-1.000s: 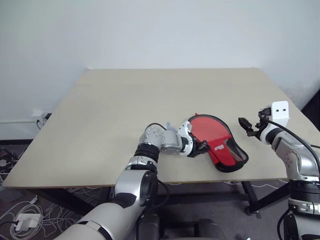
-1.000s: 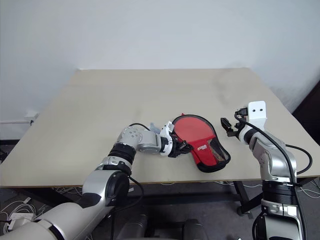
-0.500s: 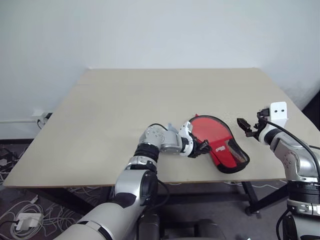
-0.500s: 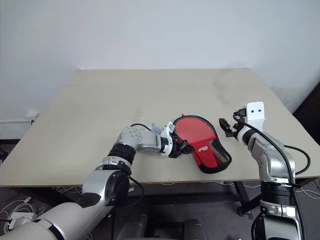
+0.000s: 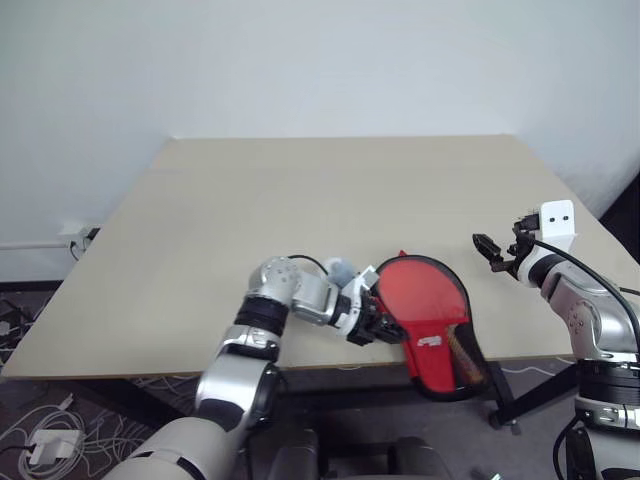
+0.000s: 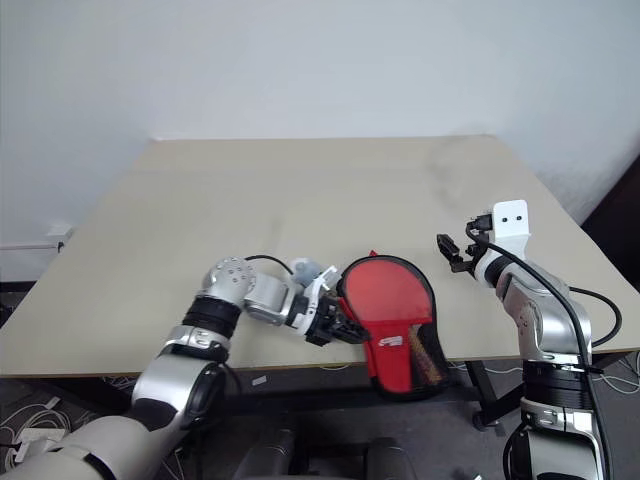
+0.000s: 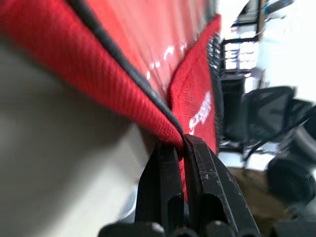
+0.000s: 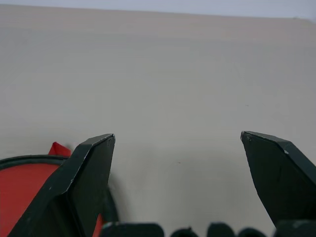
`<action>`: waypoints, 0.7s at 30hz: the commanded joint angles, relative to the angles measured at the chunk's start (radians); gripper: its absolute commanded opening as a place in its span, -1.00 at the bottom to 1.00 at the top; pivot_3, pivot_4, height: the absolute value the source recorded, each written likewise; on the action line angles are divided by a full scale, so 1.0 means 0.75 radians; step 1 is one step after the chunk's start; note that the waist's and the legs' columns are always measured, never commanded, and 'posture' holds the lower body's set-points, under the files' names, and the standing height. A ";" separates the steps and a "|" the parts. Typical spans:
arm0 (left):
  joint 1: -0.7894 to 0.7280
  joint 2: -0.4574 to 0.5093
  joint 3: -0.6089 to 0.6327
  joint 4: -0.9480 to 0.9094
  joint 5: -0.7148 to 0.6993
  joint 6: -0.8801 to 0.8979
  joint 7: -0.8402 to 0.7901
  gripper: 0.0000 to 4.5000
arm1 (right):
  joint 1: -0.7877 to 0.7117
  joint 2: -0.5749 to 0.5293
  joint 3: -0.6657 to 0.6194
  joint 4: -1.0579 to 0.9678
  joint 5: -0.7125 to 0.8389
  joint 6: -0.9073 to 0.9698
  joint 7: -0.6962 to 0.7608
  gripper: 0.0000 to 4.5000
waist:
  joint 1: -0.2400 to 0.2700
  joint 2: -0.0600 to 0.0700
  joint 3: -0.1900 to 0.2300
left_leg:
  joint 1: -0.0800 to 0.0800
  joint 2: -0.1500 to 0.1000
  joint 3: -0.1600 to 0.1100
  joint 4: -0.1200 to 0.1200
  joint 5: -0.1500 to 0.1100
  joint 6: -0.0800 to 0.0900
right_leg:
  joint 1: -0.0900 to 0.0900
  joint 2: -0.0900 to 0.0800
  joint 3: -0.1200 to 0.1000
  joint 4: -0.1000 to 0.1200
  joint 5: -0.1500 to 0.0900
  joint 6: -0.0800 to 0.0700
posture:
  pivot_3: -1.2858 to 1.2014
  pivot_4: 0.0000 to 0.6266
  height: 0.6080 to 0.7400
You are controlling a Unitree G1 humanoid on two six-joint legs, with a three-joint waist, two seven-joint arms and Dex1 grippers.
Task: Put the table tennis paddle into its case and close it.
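Note:
The case (image 5: 441,352) lies at the table's front edge, red with a black zipper rim, a white logo and a mesh panel. Its narrow end hangs out past the edge. Inside the rim shows a smooth red round face, the table tennis paddle (image 5: 425,292); its handle shows through the mesh beside the logo flap. My left gripper (image 5: 385,329) is shut on the case's left rim, and the left wrist view shows the black piping pinched between the fingers (image 7: 163,173). My right gripper (image 5: 487,250) hovers open to the right of the case, apart from it, jaws wide with nothing between them.
The beige table (image 5: 300,200) stretches away toward a white wall, with bare top behind and to the left of the case. Cables and a white power adapter (image 5: 45,440) lie on the floor at the lower left. A table leg (image 5: 500,395) stands under the right front corner.
My left gripper has drawn back and to the left with the case's rim in it. The case has slid toward the front edge and turned, so its narrow end now overhangs. The right arm has kept still.

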 commanded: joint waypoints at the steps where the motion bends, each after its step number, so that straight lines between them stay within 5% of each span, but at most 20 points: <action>1: 0.059 0.090 -0.083 -0.070 -0.026 0.015 -0.055 -0.98 | -0.050 -0.019 -0.005 -0.023 -0.011 -0.030 0.006 0.98 | 0.000 0.000 0.000 | 0.000 0.000 0.000 0.000 0.000 0.000 | -0.001 0.000 0.000 0.000 0.000 0.000 | 0.03 -1.00 0.61; 10: 0.193 0.102 -0.032 -0.364 0.049 0.015 -0.035 -0.98 | -0.035 -0.023 0.011 -0.024 -0.022 -0.045 0.008 0.98 | 0.000 0.000 0.000 | 0.000 0.001 0.000 0.000 0.000 0.000 | -0.001 0.000 0.000 0.000 0.000 -0.001 | 0.03 -1.00 0.61; 13: 0.201 0.101 -0.023 -0.411 0.055 0.015 -0.033 -0.70 | -0.039 -0.021 0.017 -0.023 -0.022 -0.045 0.007 0.98 | 0.001 0.000 0.000 | 0.000 0.001 0.000 0.000 0.000 0.000 | -0.001 0.000 0.000 0.000 0.000 -0.001 | 0.03 -1.00 0.61; 21: 0.165 0.225 -0.044 -0.469 -0.041 0.015 -0.130 0.52 | -0.046 -0.009 0.023 -0.020 0.015 -0.030 0.034 0.98 | -0.001 0.000 0.000 | 0.000 0.001 0.000 0.000 0.000 0.000 | -0.001 0.000 0.000 0.000 0.000 -0.001 | 0.03 -1.00 0.61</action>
